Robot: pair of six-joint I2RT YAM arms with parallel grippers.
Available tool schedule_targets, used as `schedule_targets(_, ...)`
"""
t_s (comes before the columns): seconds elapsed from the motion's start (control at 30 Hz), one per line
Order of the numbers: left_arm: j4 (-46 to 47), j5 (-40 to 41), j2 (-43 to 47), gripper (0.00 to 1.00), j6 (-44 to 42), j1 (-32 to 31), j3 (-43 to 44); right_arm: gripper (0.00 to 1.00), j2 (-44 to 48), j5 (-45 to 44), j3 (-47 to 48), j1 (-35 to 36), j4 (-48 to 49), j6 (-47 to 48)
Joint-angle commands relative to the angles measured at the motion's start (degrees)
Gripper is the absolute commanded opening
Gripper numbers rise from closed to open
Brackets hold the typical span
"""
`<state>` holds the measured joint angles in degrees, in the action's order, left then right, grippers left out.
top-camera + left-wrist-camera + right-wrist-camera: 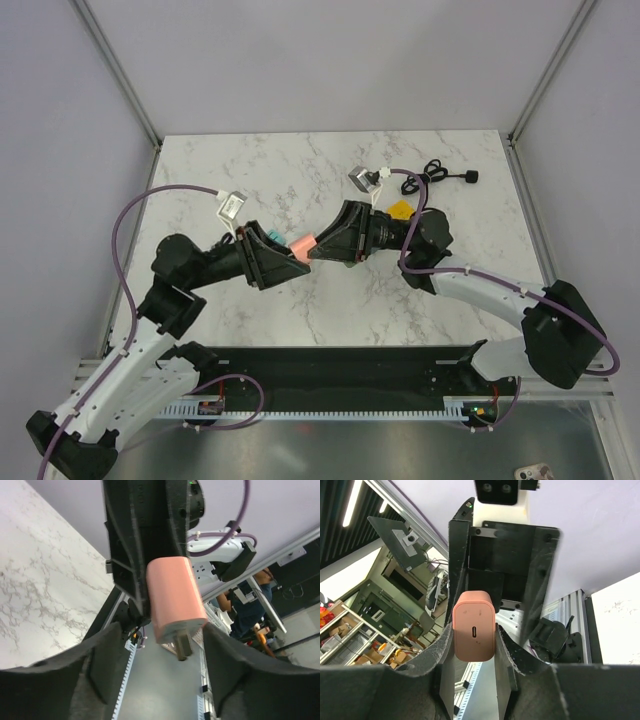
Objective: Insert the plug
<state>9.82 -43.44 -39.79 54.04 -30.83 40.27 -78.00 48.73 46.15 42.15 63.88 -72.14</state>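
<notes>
From above: both arms meet mid-table [300, 170], nose to nose. The pink charger [303, 244] hangs in the air between them, the left gripper [288, 256] at its 8 o'clock side and the right gripper [320, 243] at its 2 o'clock. Out at 1 o'clock from the charger, well apart, the black cable [437, 172] lies coiled on the marble with its plug [470, 178] free.

Left wrist now: the charger fills the centre, prongs [181, 647] pointing at the camera. The left fingers [95, 675] stand wide at 8 and 4 o'clock, clear of the pink body. Nothing is gripped there.

Right wrist: here's the hold. The right jaws are clamped on the charger's flanks, and its port [474, 631] stares straight into the lens.

Score so far, as I read it: the charger is up and secured in one gripper. The cable has not been picked up, and the plug is not yet in the port. Most of the job lies ahead.
</notes>
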Motion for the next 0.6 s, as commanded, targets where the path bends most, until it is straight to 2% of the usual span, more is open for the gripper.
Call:
schedule_targets(0.0,-5.7,3.8,0.1,0.76,-2.6,0.1,-1.0,0.0,1.8,-1.5,2.0,0.5,1.4,2.9)
schedule_targets(0.07,-6.4,5.0,0.9,0.86,-4.1,0.1,-1.6,0.0,2.5,-1.5,3.6,0.4,-2.9,5.1)
schedule_targets(0.23,-9.5,5.9,-0.2,0.93,-7.4,0.1,-1.2,0.0,3.9,-2.8,7.7,-0.3,-15.8,13.1)
schedule_targets(0.27,-11.4,6.3,-0.7,1.0,-8.0,0.1,-0.9,0.0,4.1,-2.9,9.6,-0.6,-20.9,14.6)
schedule_targets(0.33,-13.8,7.7,-1.9,1.0,-10.3,0.0,0.6,0.0,4.6,-3.8,11.5,-1.9,-25.4,18.7)
schedule_targets(0.4,-19.2,9.7,-3.8,1.0,-11.8,0.1,2.8,0.0,4.8,-5.7,15.8,-3.2,-37.2,23.2)
schedule_targets(0.43,-21.1,12.0,-4.4,1.0,-13.5,0.2,3.6,0.0,4.7,-8.7,17.9,-3.5,-43.2,30.7)
schedule_targets(0.47,-24.7,13.6,-5.3,1.0,-14.2,0.4,5.1,0.0,4.1,-11.3,22.5,-3.5,-54.9,34.6)
schedule_targets(0.53,-29.2,19.5,-6.7,1.0,-15.9,1.1,7.0,0.0,3.0,-15.7,26.3,-3.5,-63.7,41.2)
schedule_targets(0.57,-33.3,21.4,-8.5,1.0,-16.2,2.9,8.1,0.0,2.3,-20.3,30.1,-3.4,-72.4,46.1)
